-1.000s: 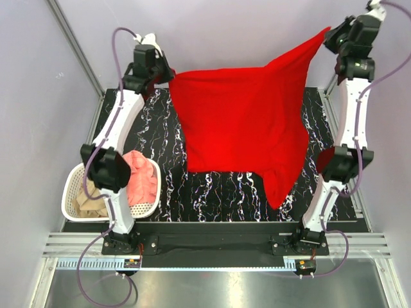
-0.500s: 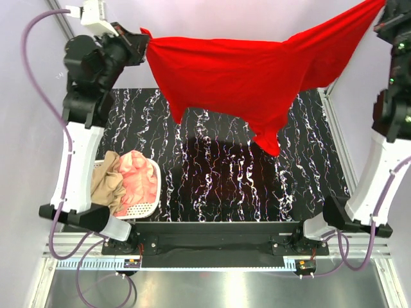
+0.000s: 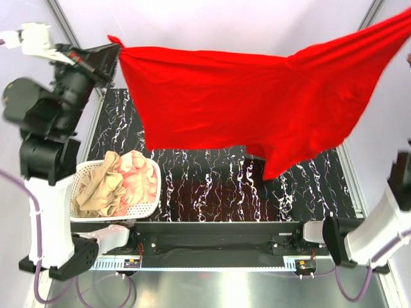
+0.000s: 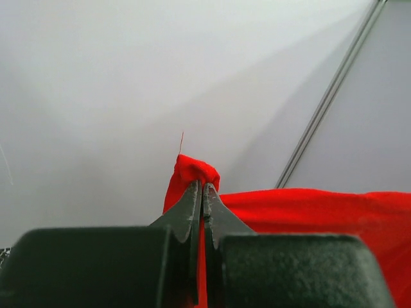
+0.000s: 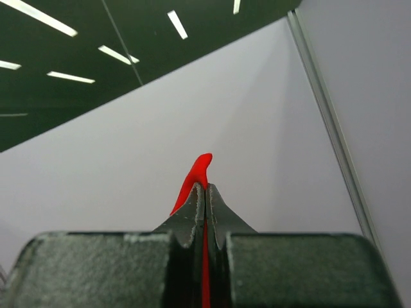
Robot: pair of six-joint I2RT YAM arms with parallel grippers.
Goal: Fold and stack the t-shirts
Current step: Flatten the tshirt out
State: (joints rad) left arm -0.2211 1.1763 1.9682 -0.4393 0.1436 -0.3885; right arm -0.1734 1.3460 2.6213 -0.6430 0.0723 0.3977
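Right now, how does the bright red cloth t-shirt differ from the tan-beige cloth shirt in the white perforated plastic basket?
The bright red cloth t-shirt hangs stretched in the air; the tan-beige cloth shirt lies crumpled in the white perforated plastic basket. The red one is pinched by the left end effector and right end effector; the tan one is untouched. Neither is folded yet.

Pale lilac-grey walls (image 3: 225,25) with slim aluminium frame posts (image 5: 329,122) enclose a black, white-veined marble-patterned bench (image 3: 212,189), beneath white strip lights (image 5: 70,77) on a dark ceiling (image 5: 38,96).
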